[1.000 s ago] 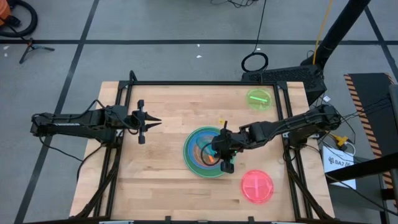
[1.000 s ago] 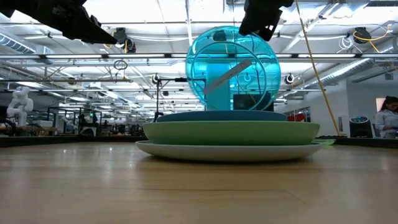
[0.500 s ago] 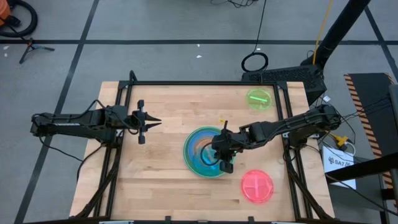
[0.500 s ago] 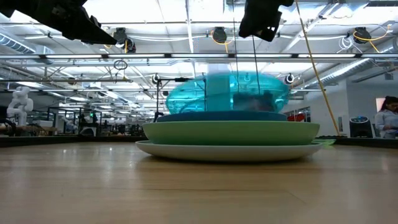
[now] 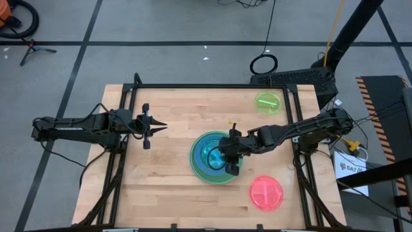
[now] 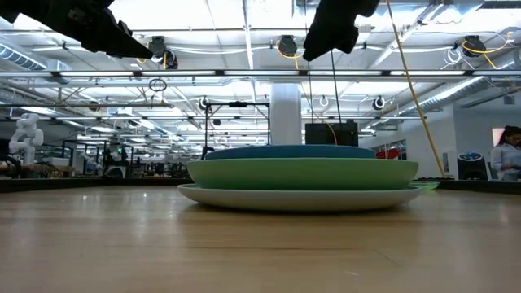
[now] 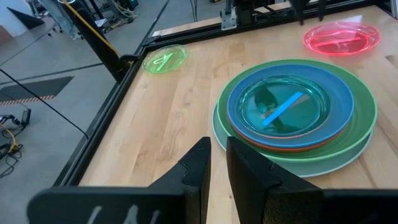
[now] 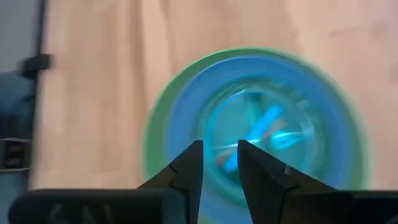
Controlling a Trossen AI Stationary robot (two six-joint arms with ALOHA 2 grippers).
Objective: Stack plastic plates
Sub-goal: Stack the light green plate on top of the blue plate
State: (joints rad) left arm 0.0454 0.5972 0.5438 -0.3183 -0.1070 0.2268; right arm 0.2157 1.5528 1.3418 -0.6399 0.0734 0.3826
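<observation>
A stack of plates (image 5: pixel 212 158) sits mid-table: pale blue at the bottom (image 7: pixel 219 127), then green (image 7: pixel 360 112), rust-red (image 7: pixel 292 147) and blue (image 7: pixel 336 102). A small clear teal plate (image 7: pixel 283 106) lies flat on top. The low view shows only the lower rims (image 6: pixel 301 175). My right gripper (image 5: pixel 230 161) hovers above the stack's right part, pointing down, slightly open, with the teal plate (image 8: pixel 261 130) below it. My left gripper (image 5: pixel 156 127) waits slightly open, raised over the table's left half. A lime plate (image 5: pixel 268 102) and a pink plate (image 5: pixel 266 192) lie flat on the table.
The lime plate (image 7: pixel 165 59) is near the far right corner and the pink plate (image 7: pixel 341 37) near the near right corner, both apart from the stack. Bare wood lies left of the stack and along the near edge. A black frame borders the table (image 5: pixel 193 86).
The teal plate stood on its edge on the stack, directly under my right gripper. It has tipped over and now lies flat on top. My right gripper has shifted slightly toward the far edge, over the stack.
</observation>
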